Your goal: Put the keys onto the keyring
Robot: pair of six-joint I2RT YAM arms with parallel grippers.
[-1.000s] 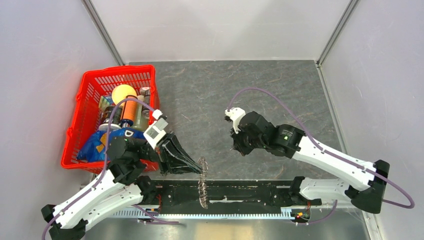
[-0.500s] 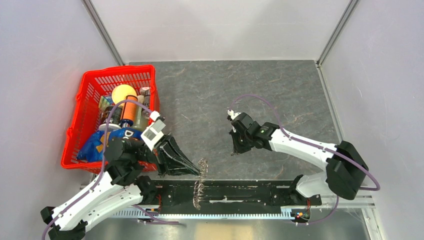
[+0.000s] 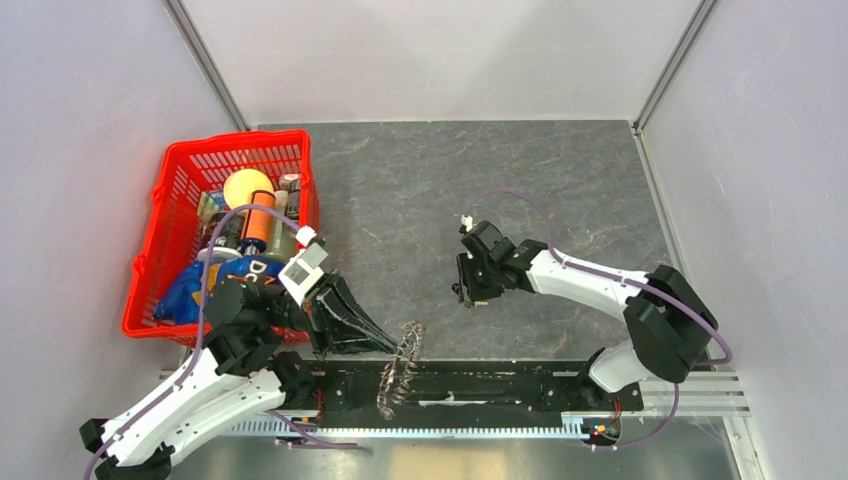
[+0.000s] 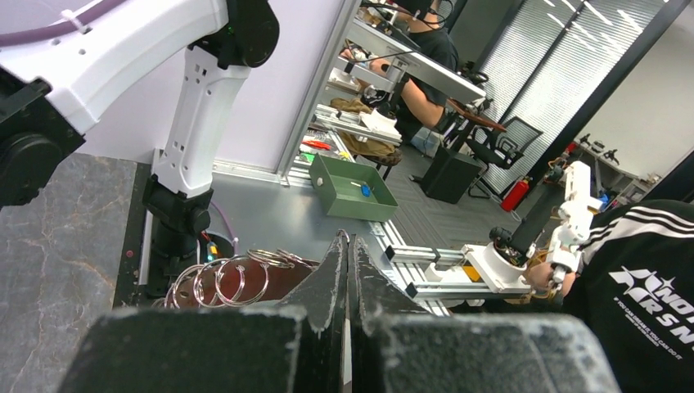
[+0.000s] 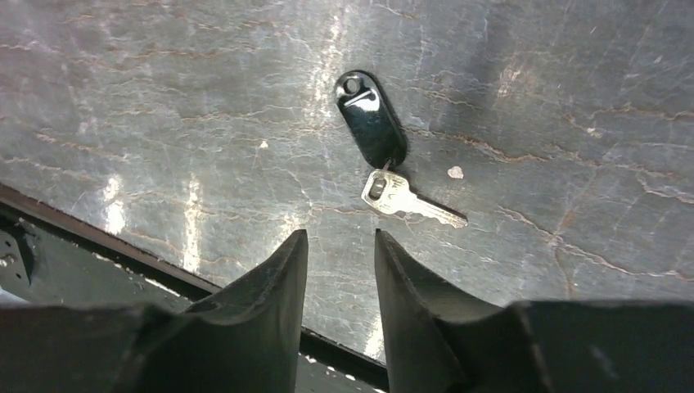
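Reaching in from the near-right corner, the right arm is folded sharply at the elbow. Its forearm runs left to mid-bench, nearer the near edge than the far one, with the wrist pitched down. Right gripper (image 3: 467, 292) (image 5: 340, 236) points at the bench (image 3: 420, 190), jaws parted, nothing between them.

Left arm comes up from the near-left corner with its forearm angled toward the middle. Left gripper (image 3: 393, 343) (image 4: 347, 241) lies roughly level and points right along the near edge. Its jaws are clenched, pinching the keyring (image 3: 398, 365), which hangs edge-on off the fingertips above the black rail (image 3: 500, 385).

View differences:
- Only the right wrist view resolves the key (image 5: 407, 201). It is a small silver blade joined to an oval black fob (image 5: 371, 120), lying flat on the bench just ahead of the fingertips, not touching them. In the top view it's only a small brass-coloured speck beside the gripper.
- Left wrist view shows the keyring as several wire loops (image 4: 221, 282) just left of the shut fingers. It also shows the right arm's white links and a person in a black shirt (image 4: 638, 303) beyond the near edge.
- Only the top view shows the red basket (image 3: 240, 148) of mixed items at the bench's left edge, just behind the left arm.
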